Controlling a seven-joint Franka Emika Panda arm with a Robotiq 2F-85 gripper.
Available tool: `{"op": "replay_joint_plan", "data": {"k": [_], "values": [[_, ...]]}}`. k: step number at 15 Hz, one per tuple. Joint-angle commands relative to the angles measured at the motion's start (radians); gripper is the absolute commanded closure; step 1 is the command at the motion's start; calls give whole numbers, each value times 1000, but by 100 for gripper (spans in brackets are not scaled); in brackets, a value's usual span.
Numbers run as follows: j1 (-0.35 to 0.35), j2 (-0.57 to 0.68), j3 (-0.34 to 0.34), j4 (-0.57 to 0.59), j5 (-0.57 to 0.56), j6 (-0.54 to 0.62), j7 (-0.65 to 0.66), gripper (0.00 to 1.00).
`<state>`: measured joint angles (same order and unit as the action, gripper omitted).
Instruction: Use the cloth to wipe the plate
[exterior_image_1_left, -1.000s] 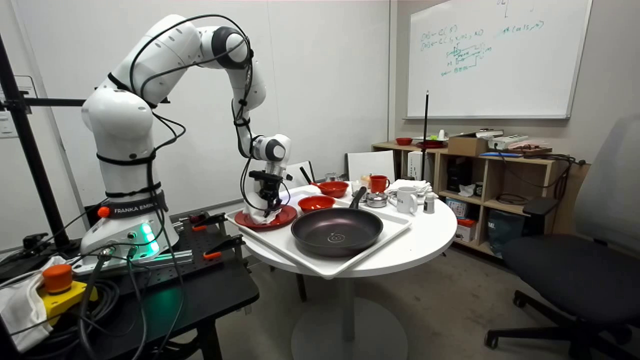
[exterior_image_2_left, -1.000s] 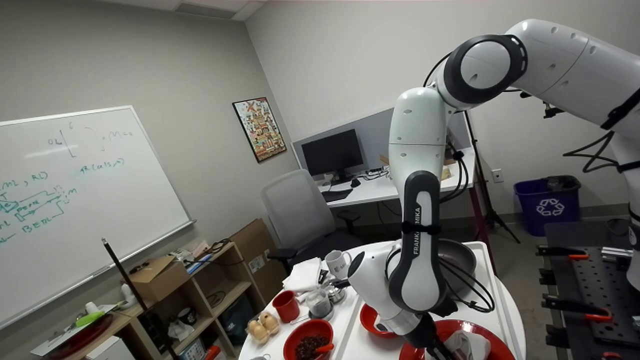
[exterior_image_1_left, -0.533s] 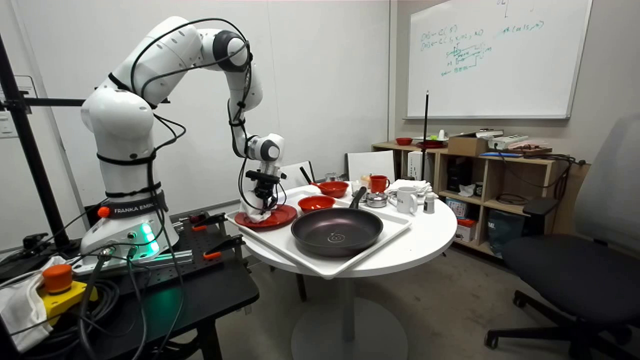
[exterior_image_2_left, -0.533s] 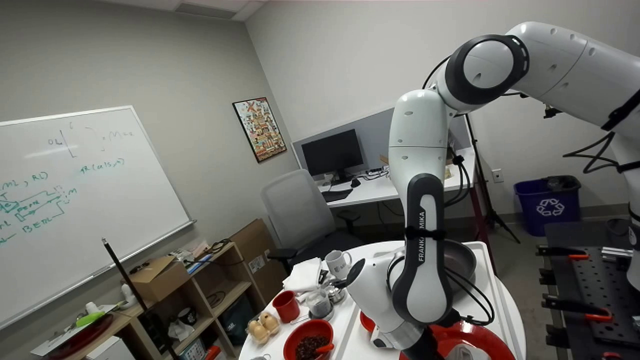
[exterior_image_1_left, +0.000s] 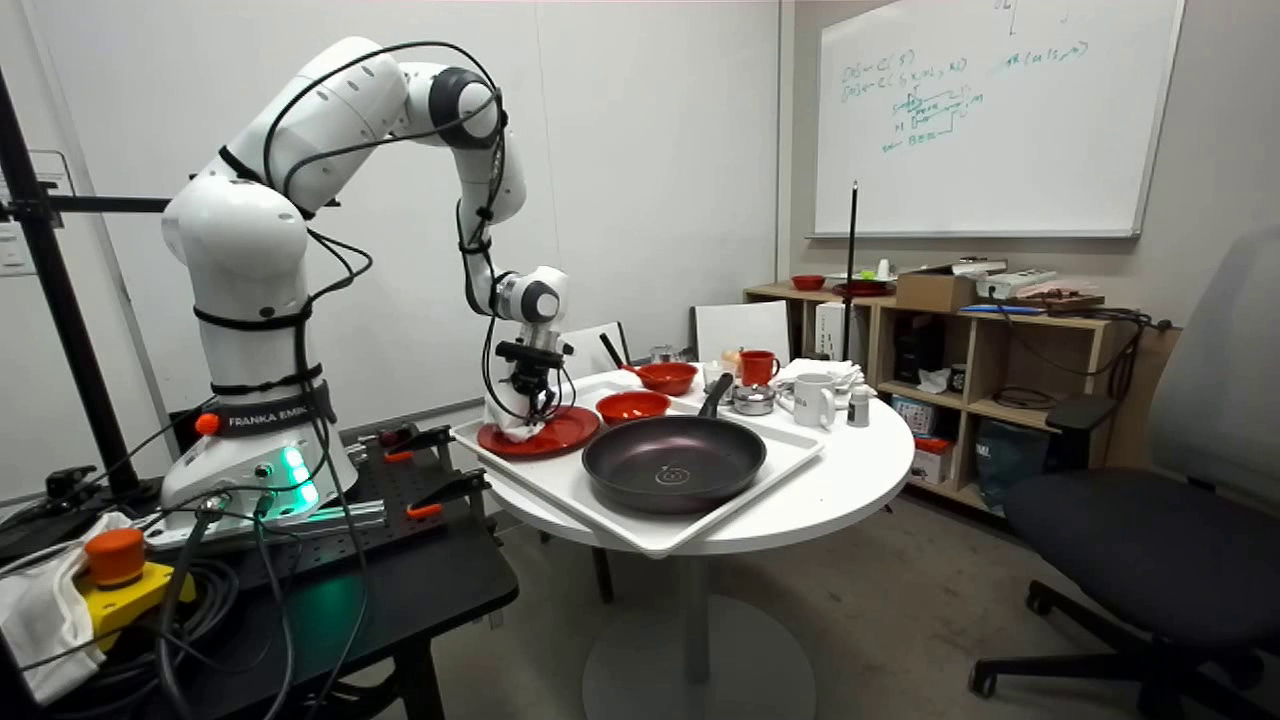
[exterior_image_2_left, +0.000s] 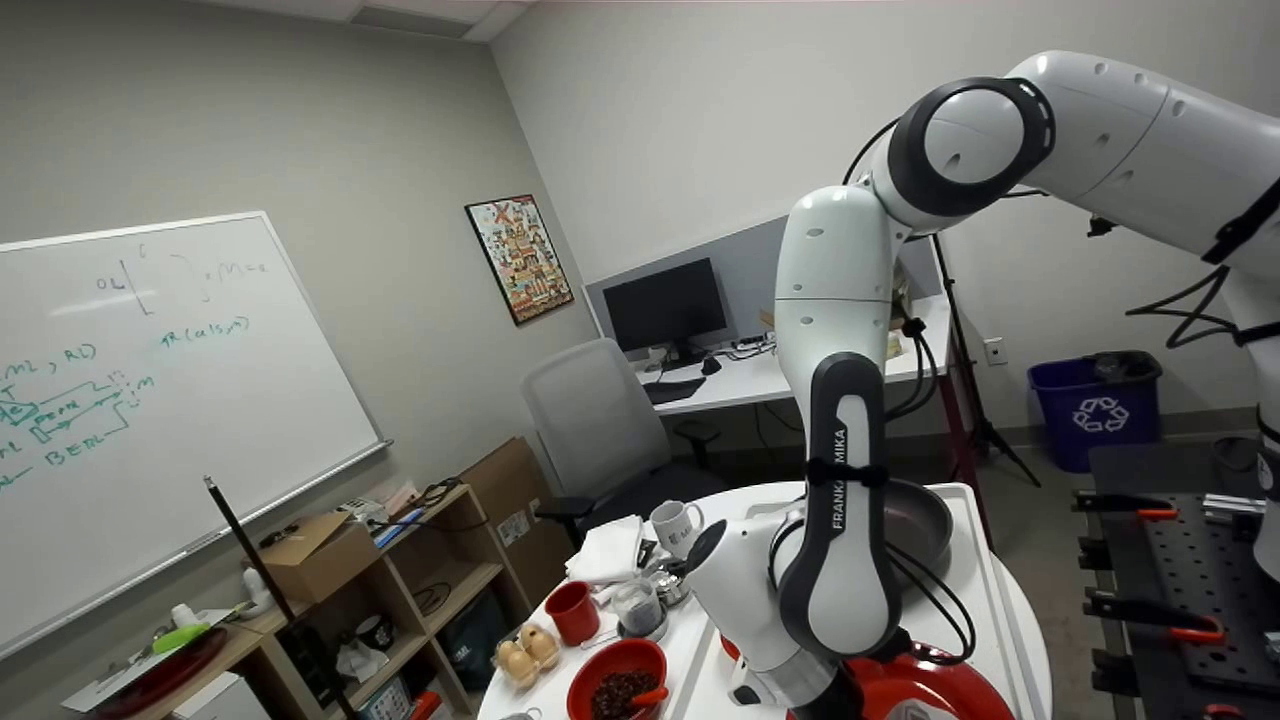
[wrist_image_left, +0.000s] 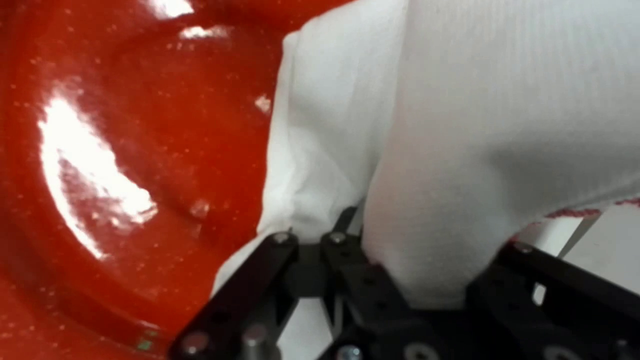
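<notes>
As the wrist view looks down past the black two-fingered gripper (wrist_image_left: 309, 240), its fingertips stand close together, clamped on the white cloth (wrist_image_left: 450, 110) with red stitching along one edge. That cloth spreads over part of the wide, shallow, glossy red round plate (wrist_image_left: 190, 135), whose uncovered part shows bright reflections and pale specks. In an exterior view, the white jointed robot arm (exterior_image_1_left: 340, 105) bends over and down to the round white table (exterior_image_1_left: 860, 475), where the plate sits on a rectangular white tray (exterior_image_1_left: 640, 531); the cloth hangs beside the gripper's fingers and reaches down onto the plate. On that tray, a large round black frying pan (exterior_image_1_left: 672, 465) and a small red bowl (exterior_image_1_left: 633, 407) stand just beside the plate. Farther back on the table are a red mug (exterior_image_1_left: 759, 367) and a white mug (exterior_image_1_left: 811, 400), both upright. In an exterior view, the gripper's tips are out of sight and the arm hides much of the plate, which is cut off at the lower edge with a small patch of cloth showing on it. Beside the tray, a second red bowl (exterior_image_2_left: 581, 683) holds dark pieces (exterior_image_2_left: 618, 692) and a red utensil (exterior_image_2_left: 650, 697), with brown eggs (exterior_image_2_left: 527, 655) near it; a blue bin (exterior_image_2_left: 1095, 410) stands well apart.
</notes>
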<state>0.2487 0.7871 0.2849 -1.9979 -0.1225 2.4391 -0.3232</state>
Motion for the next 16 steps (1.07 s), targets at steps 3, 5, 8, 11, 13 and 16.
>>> {"op": "replay_joint_plan", "data": {"k": [3, 5, 8, 11, 13, 16], "values": [[-19, 43, -38, 23, -14, 149, 19, 89], [-32, 38, -45, 17, -9, 186, 24, 89], [-52, 35, -49, 12, -5, 226, 27, 89], [-64, 22, -54, -5, 0, 271, 43, 89], [-71, 12, -58, -19, 5, 307, 63, 89], [-64, 0, -85, -39, 2, 368, 115, 89]]}}
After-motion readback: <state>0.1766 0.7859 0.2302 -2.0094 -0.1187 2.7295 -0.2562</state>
